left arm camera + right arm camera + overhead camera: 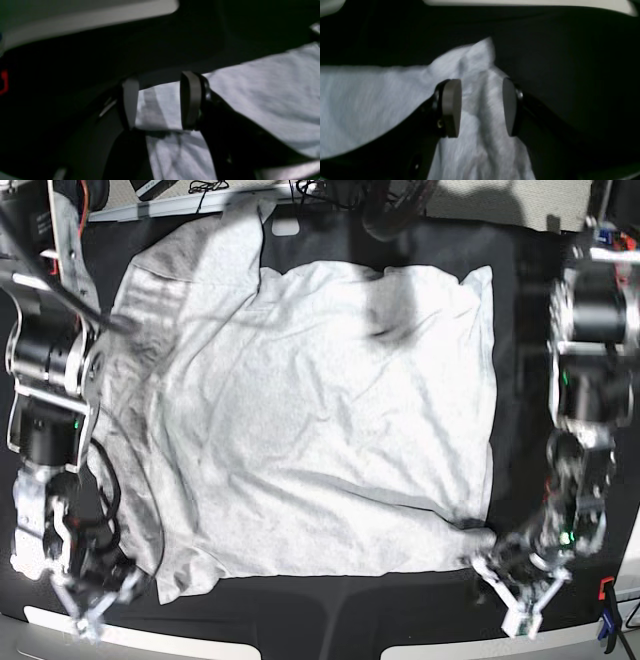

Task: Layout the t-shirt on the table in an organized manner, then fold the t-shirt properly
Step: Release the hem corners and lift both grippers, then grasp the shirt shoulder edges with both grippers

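The light-grey t-shirt [320,410] lies spread over the black-covered table [300,605], with wrinkles and one sleeve toward the far left corner. My left gripper [160,105] is open just over the shirt's near right corner [250,95], and its fingers [191,100] grip nothing. In the base view, the left gripper [510,595] sits at the shirt's bottom right corner. My right gripper [481,107] is open and hovers well above the shirt [485,82] without pinching it. Seen from the base, the right gripper [95,605] is at the bottom left, by the shirt's near left edge.
A red clamp [3,82] shows at the table's edge in the left wrist view. A blue and red clamp [605,610] sits at the near right edge. Cables [330,190] lie beyond the far edge. Pale trim [87,17] borders the black cloth.
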Robot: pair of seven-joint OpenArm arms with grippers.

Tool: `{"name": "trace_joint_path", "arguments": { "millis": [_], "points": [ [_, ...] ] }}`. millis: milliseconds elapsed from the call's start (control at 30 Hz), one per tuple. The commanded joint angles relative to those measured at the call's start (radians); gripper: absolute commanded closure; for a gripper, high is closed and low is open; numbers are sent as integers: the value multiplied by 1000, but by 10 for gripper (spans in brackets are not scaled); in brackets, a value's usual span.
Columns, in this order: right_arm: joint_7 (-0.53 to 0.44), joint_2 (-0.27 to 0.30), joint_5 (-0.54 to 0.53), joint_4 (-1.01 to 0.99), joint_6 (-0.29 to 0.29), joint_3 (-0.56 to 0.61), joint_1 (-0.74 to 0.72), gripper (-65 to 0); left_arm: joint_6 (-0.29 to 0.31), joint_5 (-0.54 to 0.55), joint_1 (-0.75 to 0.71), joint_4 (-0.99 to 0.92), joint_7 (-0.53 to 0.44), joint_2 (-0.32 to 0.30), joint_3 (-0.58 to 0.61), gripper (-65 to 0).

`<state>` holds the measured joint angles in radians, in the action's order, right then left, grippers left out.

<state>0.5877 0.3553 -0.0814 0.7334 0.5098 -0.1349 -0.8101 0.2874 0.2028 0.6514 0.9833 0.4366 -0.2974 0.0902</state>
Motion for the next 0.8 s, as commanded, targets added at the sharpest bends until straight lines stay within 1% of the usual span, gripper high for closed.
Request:
{"name": "trace_joint_path", "arguments": {
  "millis": [0,67,133,233,333,400,600,700,767],
  "points": [
    [-22,11,-35,38,54,-2,-17,-246,-3,7,-3,86,-10,-8,-4,-245],
    [-10,21,-97,87,111,-2,42,-246,-3,8,-95,240,11,-13,-4,-245],
    [27,31,-157,168,140,-2,113,-246,-3,8,-193,398,36,-24,-4,-245],
    [80,47,-213,349,150,-3,251,-246,-6,3,-340,623,87,-49,-4,-245],
    [112,61,-222,573,149,-6,414,-246,-6,-34,-487,805,103,-72,-4,-245],
    [136,59,-224,730,149,-29,526,-246,-7,-65,-580,898,113,-83,-4,-245],
    [192,57,-241,1143,149,-143,859,-246,-10,-71,-808,1056,166,-85,-4,-245],
    [214,56,-241,1268,148,-236,1000,-246,-10,-70,-902,1086,166,-85,-4,-245],
    [224,48,-241,1293,137,-314,1071,-246,-10,-61,-956,1094,166,-84,-4,-245]
  ]
}}
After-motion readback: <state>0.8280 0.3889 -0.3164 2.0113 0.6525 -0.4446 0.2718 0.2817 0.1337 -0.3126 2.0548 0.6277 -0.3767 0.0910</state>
